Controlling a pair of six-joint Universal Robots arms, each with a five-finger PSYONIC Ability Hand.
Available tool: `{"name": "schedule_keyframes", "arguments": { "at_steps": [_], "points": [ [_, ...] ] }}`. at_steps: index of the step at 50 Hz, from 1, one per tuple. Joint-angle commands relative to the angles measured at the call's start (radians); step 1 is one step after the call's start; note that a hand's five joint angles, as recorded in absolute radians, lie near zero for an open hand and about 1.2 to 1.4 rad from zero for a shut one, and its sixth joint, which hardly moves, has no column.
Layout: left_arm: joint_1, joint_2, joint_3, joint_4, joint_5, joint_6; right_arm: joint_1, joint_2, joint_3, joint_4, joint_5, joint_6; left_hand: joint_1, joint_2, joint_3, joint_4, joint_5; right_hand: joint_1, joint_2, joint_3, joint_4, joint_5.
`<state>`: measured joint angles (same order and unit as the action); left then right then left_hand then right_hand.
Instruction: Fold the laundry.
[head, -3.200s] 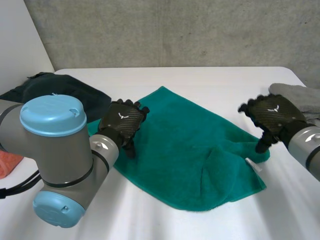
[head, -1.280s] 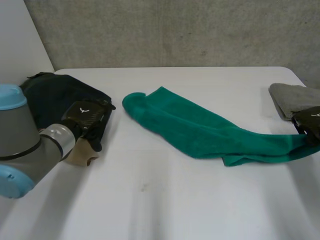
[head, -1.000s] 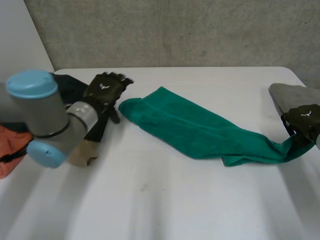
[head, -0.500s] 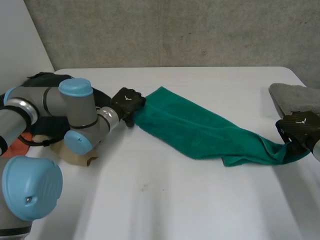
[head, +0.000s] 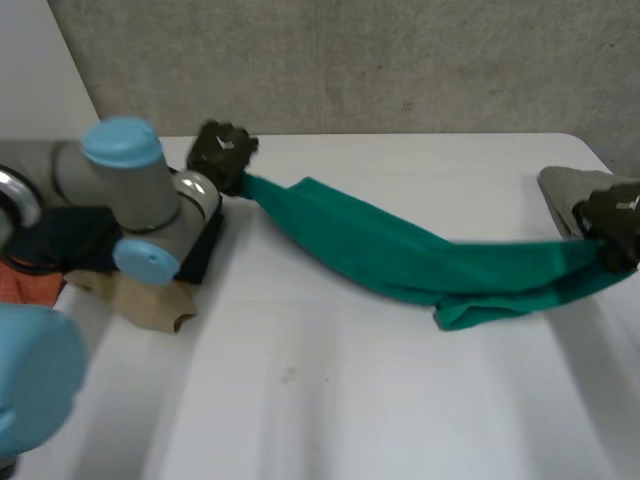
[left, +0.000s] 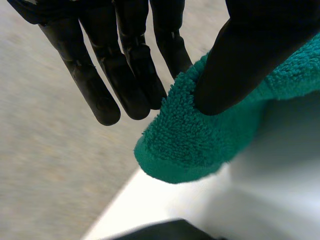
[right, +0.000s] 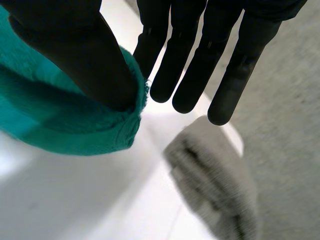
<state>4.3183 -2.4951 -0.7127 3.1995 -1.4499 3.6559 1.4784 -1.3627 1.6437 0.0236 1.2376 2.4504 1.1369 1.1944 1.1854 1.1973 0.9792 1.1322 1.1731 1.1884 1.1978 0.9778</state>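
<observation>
stretching across the table (head: 330, 400), the green towel (head: 400, 255) runs as a long bunched band from the left hand (head: 222, 152) near the far left to the right hand (head: 612, 212) at the right edge, so its long axis lies straight between the two hands. each hand pinches one end: in the left wrist view the thumb presses the towel against nearly straight fingers (left: 132, 75), and in the right wrist view the thumb pins the other end against straight fingers (right: 195, 65). the middle sags, with a loose fold on the table nearer the right hand. a grey cloth (head: 562, 188) lies just beside that hand. the next move likely turns on opening the gathered band out flat.
</observation>
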Motion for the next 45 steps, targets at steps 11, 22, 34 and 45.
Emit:
{"name": "schedule_keyframes", "arguments": {
  "at_steps": [11,22,34,45],
  "points": [
    [0.015,0.789,-0.672,-0.124,0.002,-0.002,0.026,-0.027,-0.430,0.522,0.028,-0.103,0.259,0.202,0.211,0.199,0.243,0.264,0.223,0.208,0.198,0.244],
    [0.017,0.524,-0.608,-0.092,-0.029,0.035,0.181,0.215,-0.527,0.379,0.138,-0.114,0.259,0.202,0.211,0.199,0.243,0.264,0.223,0.208,0.198,0.244],
    [0.012,0.340,-0.013,0.221,-0.124,-0.045,0.223,0.291,-0.763,-0.440,0.284,0.191,0.259,0.202,0.211,0.199,0.243,0.264,0.223,0.208,0.198,0.244],
    [0.020,0.429,-0.171,0.304,-0.110,-0.198,0.232,0.228,-0.667,-0.510,0.215,0.252,0.259,0.202,0.211,0.199,0.243,0.264,0.223,0.208,0.198,0.244]
  ]
}}
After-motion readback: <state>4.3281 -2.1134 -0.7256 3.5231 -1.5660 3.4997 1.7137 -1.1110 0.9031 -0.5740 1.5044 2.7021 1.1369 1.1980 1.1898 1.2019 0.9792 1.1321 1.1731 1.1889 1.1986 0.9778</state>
